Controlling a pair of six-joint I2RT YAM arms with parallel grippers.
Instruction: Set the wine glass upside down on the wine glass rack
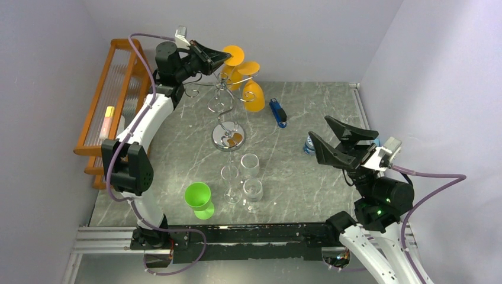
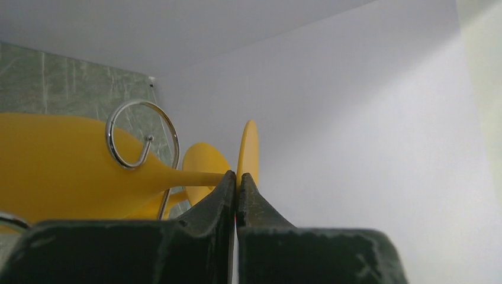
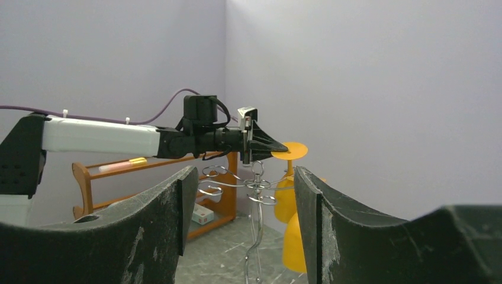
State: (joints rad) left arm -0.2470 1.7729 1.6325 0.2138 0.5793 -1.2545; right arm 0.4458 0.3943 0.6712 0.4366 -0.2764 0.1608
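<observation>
The chrome wine glass rack (image 1: 228, 137) stands at the back middle of the table; it also shows in the right wrist view (image 3: 258, 195). Two orange wine glasses hang upside down at its far side. My left gripper (image 1: 226, 57) is at the rack's top, shut on the thin foot disc (image 2: 249, 145) of one orange wine glass (image 2: 53, 163). That glass's stem passes through a chrome hook loop (image 2: 142, 142). The second orange glass (image 1: 255, 96) hangs beside it. My right gripper (image 1: 318, 128) is open and empty, well to the right of the rack.
Three clear wine glasses (image 1: 250, 165) and a green one (image 1: 198, 197) stand upright at the near middle. A blue object (image 1: 278, 112) and a can (image 1: 309, 145) lie to the right. An orange wooden shelf (image 1: 112, 100) lines the left wall.
</observation>
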